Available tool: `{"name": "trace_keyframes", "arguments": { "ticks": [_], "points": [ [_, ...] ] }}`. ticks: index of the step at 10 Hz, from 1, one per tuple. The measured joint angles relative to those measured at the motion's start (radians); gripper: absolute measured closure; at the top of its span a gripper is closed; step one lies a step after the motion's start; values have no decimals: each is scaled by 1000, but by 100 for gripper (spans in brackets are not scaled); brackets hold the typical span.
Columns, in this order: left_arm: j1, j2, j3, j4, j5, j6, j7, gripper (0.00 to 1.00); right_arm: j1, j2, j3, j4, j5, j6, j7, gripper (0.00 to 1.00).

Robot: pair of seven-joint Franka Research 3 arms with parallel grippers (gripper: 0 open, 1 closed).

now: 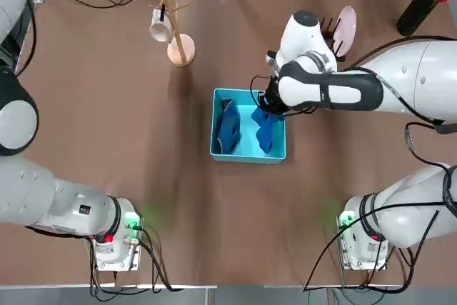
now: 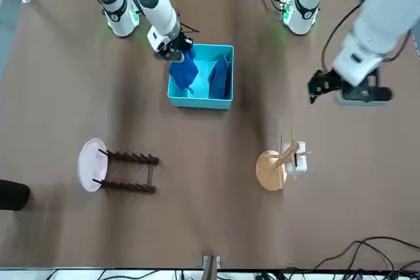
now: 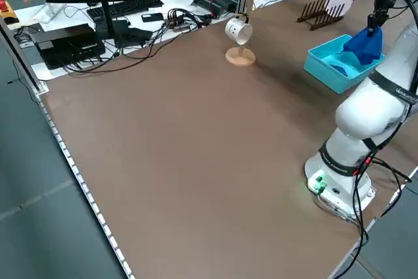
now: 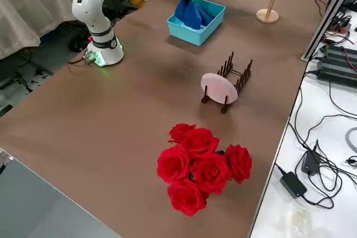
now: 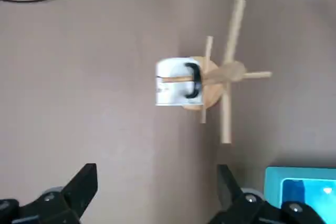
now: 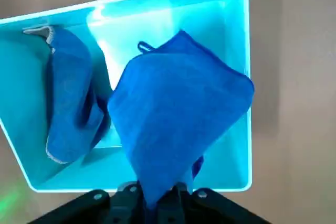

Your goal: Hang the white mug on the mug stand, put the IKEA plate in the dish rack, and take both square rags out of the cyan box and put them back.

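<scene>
**Right claw grips a blue rag above the cyan box; mug and plate sit in their holders**

The right claw (image 6: 157, 191) is clenched on a blue rag (image 6: 181, 103), which hangs from it in folds over the right half of the cyan box (image 1: 246, 153), its cloth reaching across the line of the right wall as the wrist camera sees it. The second rag (image 6: 73, 95) lies crumpled inside the box, in its left half, apart from the held one. The box rests on the bench (image 1: 178, 233), between its near and far edges.

The left claw (image 5: 157, 182) is released, its two fingers wide apart with nothing between them, above the left part of the bench.

Toward the far edge, left of the box, the white mug (image 5: 170, 81) hangs sideways by its dark handle from a peg of the mug stand (image 1: 181, 49), whose round base is on the bench.

Toward the far edge on the right, the IKEA plate (image 4: 219, 88) stands on edge, leaning, in the dish rack (image 2: 134, 188), at its right end. Red roses (image 4: 201, 165) in a dark vase (image 1: 418, 11) are near the far right corner.
</scene>
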Motion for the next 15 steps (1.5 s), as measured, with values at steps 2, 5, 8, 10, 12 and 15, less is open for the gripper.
{"name": "trace_keyframes", "arguments": {
  "ticks": [2,5,8,10,12,15],
  "points": [
    [13,-8,56,21,-1,-54,41,0,-17,27,-8,0,-10,28,-3,56],
    [35,-25,96,21,-7,-95,159,0,-126,32,-16,15,-24,25,-73,10],
    [36,-24,123,19,-22,-102,236,1,-382,29,-31,213,-115,-257,-303,0],
    [35,-24,122,18,-24,-109,236,1,-581,33,-40,436,-188,-504,-487,0],
    [35,-23,121,17,-24,-124,236,0,-681,40,-41,572,-265,-612,-602,0],
    [35,-21,121,16,-24,-128,236,1,-805,45,-40,746,-293,-707,-684,0]
  ]
}}
